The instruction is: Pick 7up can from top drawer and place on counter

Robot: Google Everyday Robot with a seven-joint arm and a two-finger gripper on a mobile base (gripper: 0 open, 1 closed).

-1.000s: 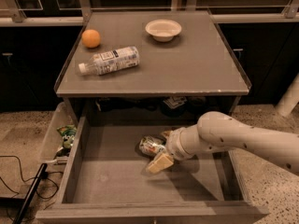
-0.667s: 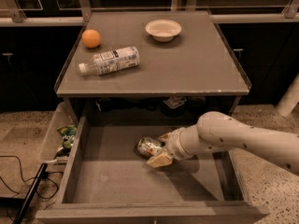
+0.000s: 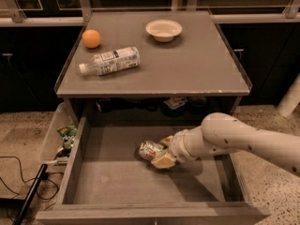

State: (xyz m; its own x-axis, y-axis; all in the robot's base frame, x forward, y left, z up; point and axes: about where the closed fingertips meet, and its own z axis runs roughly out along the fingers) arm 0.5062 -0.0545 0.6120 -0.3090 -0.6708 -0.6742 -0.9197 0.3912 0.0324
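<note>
In the top drawer [image 3: 117,184], pulled out below the table's front edge: 7up can [image 3: 150,150] on its side near mid-floor, flanked at its right end by the pincer [image 3: 162,151], reaching in from the right; narrower than a second ago, lower finger drawn up against the can, so probably gripping; not yet lifted; next, up onto the table [image 3: 187,67]; farther back, bottle [image 3: 110,61] near the left edge, orange [image 3: 91,38] toward the back-left corner, bowl [image 3: 163,30] by the back edge.

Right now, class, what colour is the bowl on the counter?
The bowl is white, camera view; tool at the can in the drawer.
</note>
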